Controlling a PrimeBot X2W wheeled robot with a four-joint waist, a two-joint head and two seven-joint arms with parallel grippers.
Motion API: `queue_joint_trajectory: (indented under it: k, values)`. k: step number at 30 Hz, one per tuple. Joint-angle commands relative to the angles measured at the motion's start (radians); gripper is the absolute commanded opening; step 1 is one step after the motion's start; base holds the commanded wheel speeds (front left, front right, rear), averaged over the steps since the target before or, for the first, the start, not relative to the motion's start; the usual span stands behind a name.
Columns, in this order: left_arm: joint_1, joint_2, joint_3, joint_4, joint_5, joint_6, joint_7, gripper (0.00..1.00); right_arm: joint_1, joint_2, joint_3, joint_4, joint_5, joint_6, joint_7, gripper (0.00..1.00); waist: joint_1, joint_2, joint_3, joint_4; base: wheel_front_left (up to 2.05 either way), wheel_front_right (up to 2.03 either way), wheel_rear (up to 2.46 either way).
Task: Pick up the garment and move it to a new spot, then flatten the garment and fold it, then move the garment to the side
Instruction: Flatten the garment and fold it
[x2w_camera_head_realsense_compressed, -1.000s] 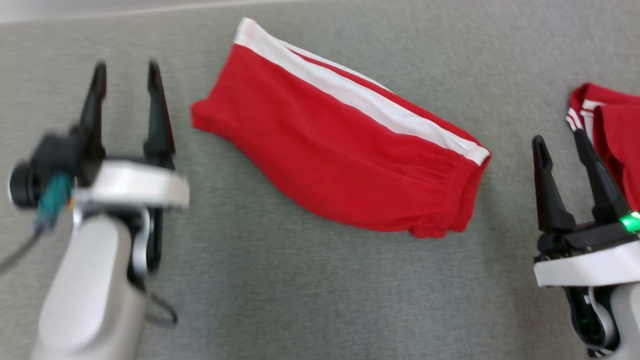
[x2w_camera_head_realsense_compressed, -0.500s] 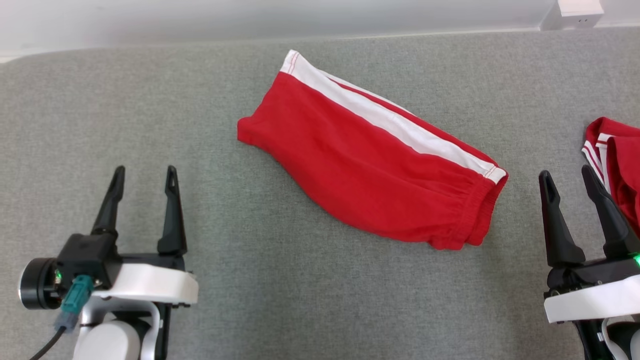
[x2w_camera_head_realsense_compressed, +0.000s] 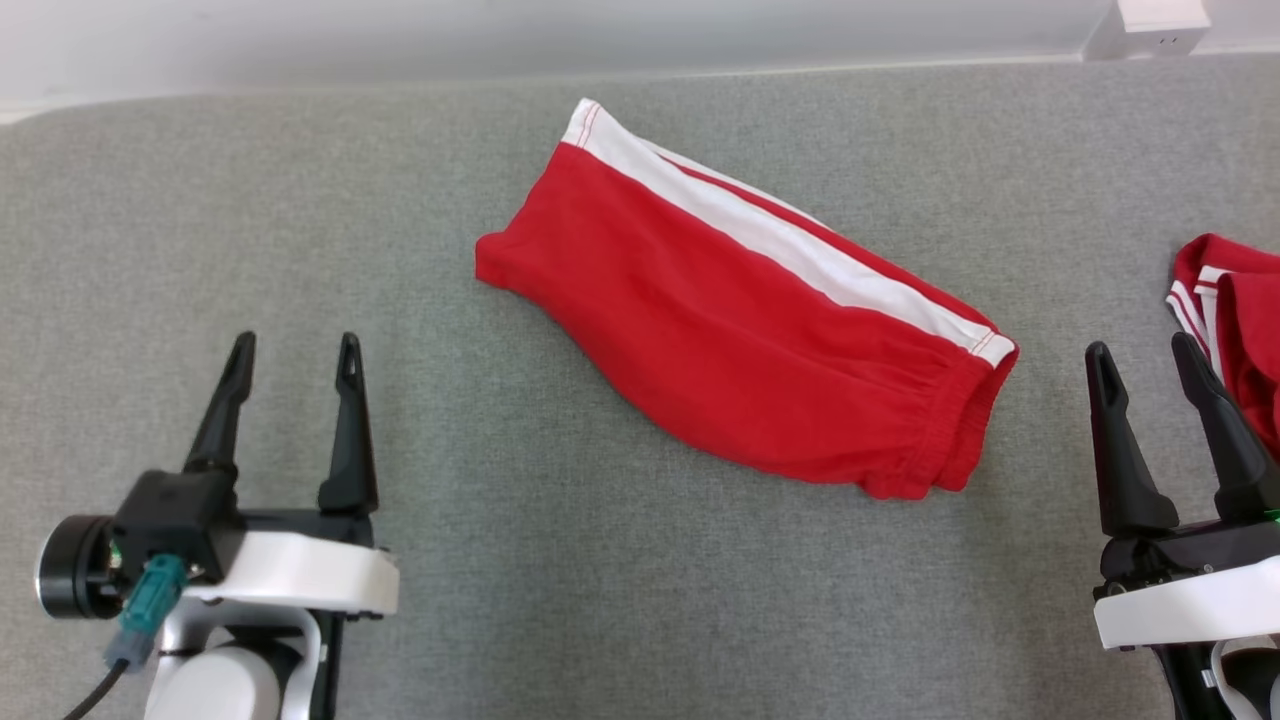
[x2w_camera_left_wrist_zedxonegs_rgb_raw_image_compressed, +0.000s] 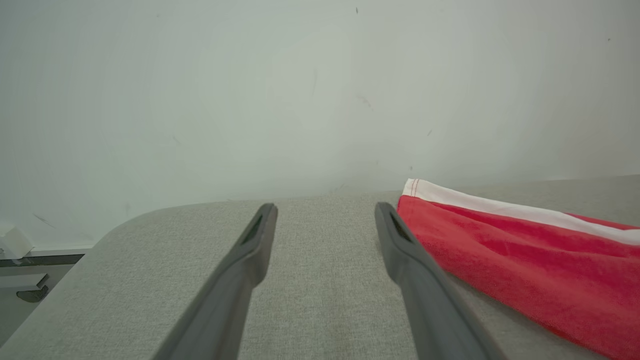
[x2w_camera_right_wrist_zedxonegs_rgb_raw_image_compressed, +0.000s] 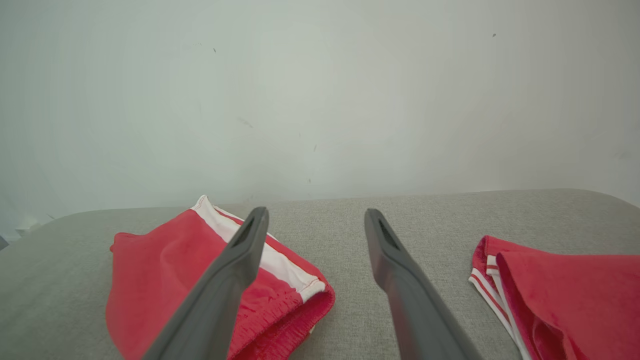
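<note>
The folded red garment (x2w_camera_head_realsense_compressed: 740, 320) lies flat on the grey fabric surface (x2w_camera_head_realsense_compressed: 600, 580), in the middle of the head view. Its long axis runs diagonally, from the upper centre down to the centre right. A white side stripe (x2w_camera_head_realsense_compressed: 790, 245) follows its upper edge. The gathered waistband end (x2w_camera_head_realsense_compressed: 950, 440) points to the lower right, the hem end to the upper left. A second red garment (x2w_camera_head_realsense_compressed: 1240, 330) with thin white stripes sits at the right edge. A small white box (x2w_camera_head_realsense_compressed: 1160, 18) in the upper right corner may be a socket. The left gripper (x2w_camera_head_realsense_compressed: 296, 341) at the lower left and the right gripper (x2w_camera_head_realsense_compressed: 1141, 346) at the lower right both have their fingers spread apart and hold nothing.
</note>
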Motion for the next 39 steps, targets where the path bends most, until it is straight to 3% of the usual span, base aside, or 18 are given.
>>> queue_joint_trajectory:
  k: [1,9,15,19,27,31,35,36,37,38,39]
  values:
    - [-0.008,0.008,0.002,-0.004,-0.004,-0.002,0.002,1.00,0.004,0.001,-0.004,-0.006,-0.011,-0.003,0.000,1.00,0.0001,0.0000,0.005,0.001,0.00,0.00,0.00]
    - [-0.280,-0.020,-0.078,0.114,-0.023,-0.109,0.056,1.00,-0.037,-0.010,0.008,-0.026,-0.003,-0.003,0.001,1.00,0.0001,0.0000,0.072,-0.019,0.00,0.00,0.00]
    - [-0.513,-0.060,-0.160,0.369,-0.033,-0.214,0.129,1.00,-0.078,0.002,0.036,-0.011,0.012,-0.003,-0.023,1.00,0.0001,0.0000,0.127,-0.066,0.00,0.00,0.00]
    - [-0.618,-0.075,-0.187,0.562,-0.045,-0.256,0.196,1.00,-0.094,0.007,0.055,0.014,0.022,-0.003,-0.041,1.00,0.0001,0.0000,0.147,-0.095,0.00,0.00,0.00]
    - [-0.696,-0.087,-0.226,0.816,-0.022,-0.249,0.356,1.00,-0.088,0.004,0.048,0.058,0.038,-0.003,-0.062,1.00,0.0001,0.0000,0.150,-0.111,0.00,0.00,0.00]
    - [-0.713,-0.077,-0.245,0.875,0.001,-0.224,0.416,1.00,-0.085,0.006,0.051,0.061,0.040,-0.003,-0.063,1.00,0.0001,0.0000,0.148,-0.115,0.00,0.00,0.00]
    - [-0.704,-0.086,-0.251,0.946,-0.023,-0.239,0.497,1.00,-0.088,0.010,0.056,0.060,0.055,-0.003,-0.066,1.00,0.0001,0.0000,0.148,-0.119,0.00,0.00,0.00]
    - [-0.698,-0.086,-0.257,0.968,-0.025,-0.247,0.519,0.96,-0.089,0.010,0.059,0.061,0.059,-0.003,-0.067,1.00,0.0001,0.0000,0.148,-0.121,0.00,0.00,0.00]
    - [-0.692,-0.084,-0.269,0.987,-0.024,-0.256,0.544,0.42,-0.090,0.010,0.061,0.062,0.062,-0.003,-0.069,1.00,0.0001,0.0000,0.148,-0.124,0.00,0.00,0.00]
    - [-0.686,-0.089,-0.271,1.004,-0.035,-0.264,0.568,0.00,-0.091,0.010,0.063,0.063,0.063,-0.003,-0.071,1.00,0.0001,0.0000,0.149,-0.126,0.00,0.00,0.00]
    - [-0.686,-0.090,-0.278,1.015,-0.035,-0.268,0.583,0.00,-0.091,0.011,0.065,0.064,0.069,-0.003,-0.072,1.00,0.0001,0.0000,0.149,-0.129,0.00,0.00,0.00]
